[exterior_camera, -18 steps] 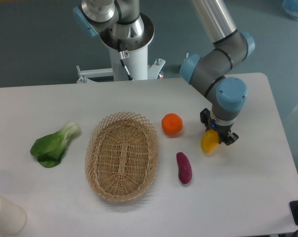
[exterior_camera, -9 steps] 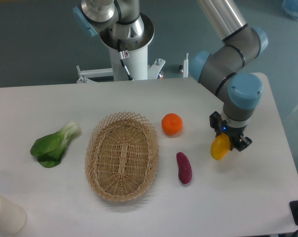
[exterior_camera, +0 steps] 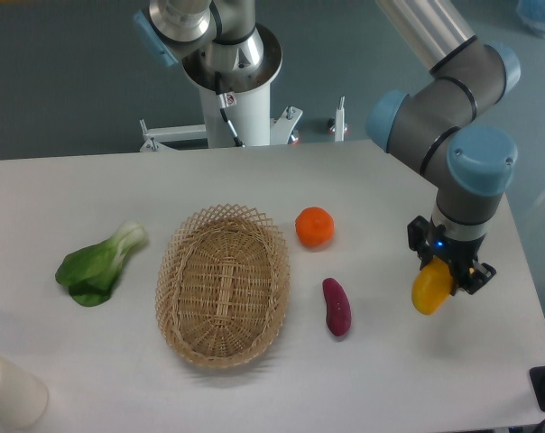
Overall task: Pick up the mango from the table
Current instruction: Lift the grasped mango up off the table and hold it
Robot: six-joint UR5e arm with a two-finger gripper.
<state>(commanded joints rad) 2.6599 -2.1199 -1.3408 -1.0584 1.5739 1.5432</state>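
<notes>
Jaws pinch the mango (exterior_camera: 430,290) from either side, closed only as far as the fruit allows; the gripper (exterior_camera: 448,271) points down at the right of the frame, over the tabletop (exterior_camera: 254,388); the mango hangs directly below the wrist, long axis tilted, its lower end toward lower left; whether it clears the surface I cannot tell for certain, though it looks lifted; the sweet potato (exterior_camera: 336,306) and the orange (exterior_camera: 314,226) lie well apart to the left.
</notes>
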